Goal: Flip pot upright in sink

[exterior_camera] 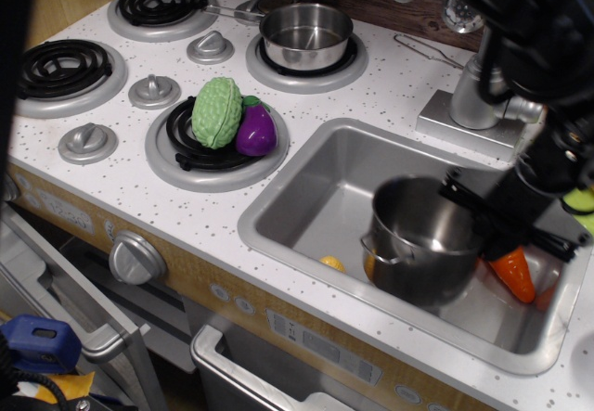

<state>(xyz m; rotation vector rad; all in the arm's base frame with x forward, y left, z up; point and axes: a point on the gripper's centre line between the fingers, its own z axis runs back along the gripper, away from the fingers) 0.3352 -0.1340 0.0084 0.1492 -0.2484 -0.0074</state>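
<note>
Item: pot [422, 239], steel, cylindrical; located inside the sink [316, 179], mouth facing up, long axis near vertical with a slight tilt, loop handle facing the sink's front wall. Gripper [483, 216], black, at the pot's right rim, clamped on that rim as far as can be judged; motion blur hides the jaws. Pot extends left from the gripper. Orange carrot [515, 275] just right of pot. Judgement: nearly upright; settling and release remain

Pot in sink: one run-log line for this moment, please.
pot: mouth up, in sink | gripper: at pot's right rim, grip unclear | carrot: beside pot
</note>
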